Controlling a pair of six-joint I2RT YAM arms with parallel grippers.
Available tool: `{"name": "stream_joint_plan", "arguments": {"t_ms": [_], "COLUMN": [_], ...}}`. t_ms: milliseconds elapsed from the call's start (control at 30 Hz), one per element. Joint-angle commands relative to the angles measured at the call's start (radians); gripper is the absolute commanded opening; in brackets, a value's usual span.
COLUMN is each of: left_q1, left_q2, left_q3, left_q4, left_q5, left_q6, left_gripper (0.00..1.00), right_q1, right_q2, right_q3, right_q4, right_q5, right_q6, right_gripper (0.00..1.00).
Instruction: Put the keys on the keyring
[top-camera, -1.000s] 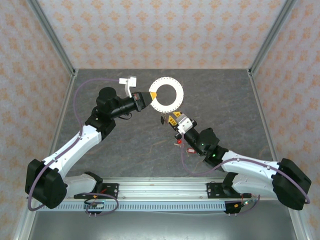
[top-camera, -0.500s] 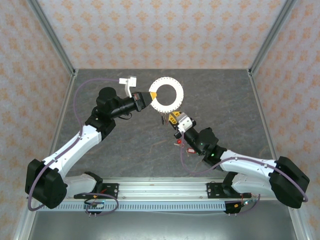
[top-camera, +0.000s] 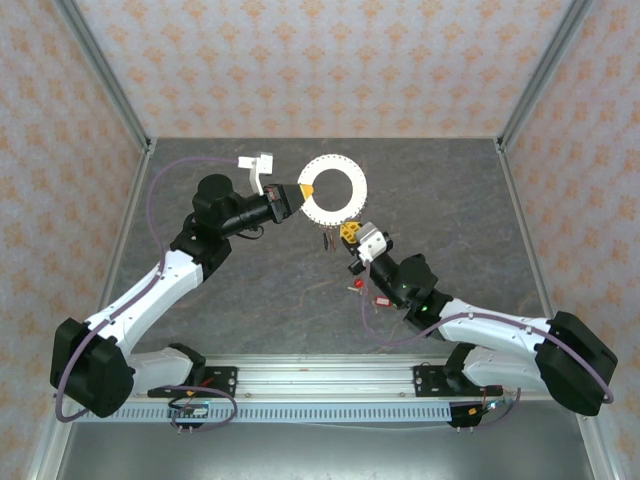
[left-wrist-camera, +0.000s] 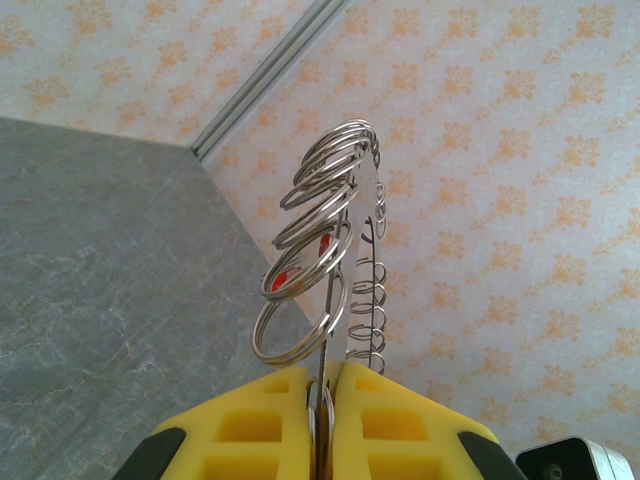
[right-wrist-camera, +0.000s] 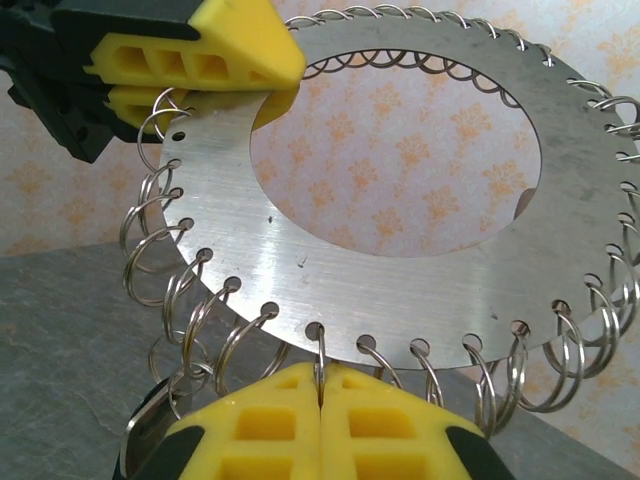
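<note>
Above grey table (top-camera: 450, 200), keyring (right-wrist-camera: 400, 290) in clamped left tool (top-camera: 305, 190), closed right tool (right-wrist-camera: 320, 378) at rim

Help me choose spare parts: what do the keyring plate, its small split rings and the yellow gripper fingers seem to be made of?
The keyring looks like flat sheet metal, likely steel or aluminium: brushed grey, soft reflections. The split rings look like polished steel wire: bright, sharp glints. The gripper fingers look like matte yellow plastic, moulded or printed: hollow ribbed pockets.
</note>
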Motion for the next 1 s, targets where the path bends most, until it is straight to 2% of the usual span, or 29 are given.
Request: {"name": "stream_joint_plan", "arguments": {"t_ms": [0,133,367,533,633,767,967], "left_q1": [-0.010,-0.010,-0.011,-0.012,-0.011,-0.019,-0.035], "left_q2": [-0.031,-0.030,-0.014,-0.008,-0.007,-0.009,-0.051], "left_q3": [0.005,-0.001,-0.057,-0.126,-0.167,-0.244,-0.399], "left_q4": [0.039,0.019,-0.012,-0.021,-0.051,-0.079,-0.028], "left_q5": [-0.015,-0.065,-0.136,-0.168,-0.175,-0.210,-0.278], "left_q6": [-0.009,-0.034,-0.117,-0.195,-0.200,-0.219,-0.290], "left_gripper": [0.00,0.00,0.01,0.14,0.15,0.23,0.28], "right_q1": [-0.006,-0.006,-0.038,-0.058,-0.061,-0.061,-0.061], "right_q2": [0.000,-0.016,-0.048,-0.038,-0.021,0.010,0.079], "right_q3": [0.020,0.017,0.050,0.059,0.077,0.095,0.134], "right_q4": [0.019,-0.001,-0.101,-0.172,-0.234,-0.300,-0.366], "right_q5": [-0.007,-0.012,-0.070,-0.152,-0.226,-0.294,-0.327], "right_q6": [0.018,0.044,0.188,0.244,0.255,0.268,0.279], "right_gripper": [0.02,0.00,0.00,0.00,0.00,0.00,0.00]}}
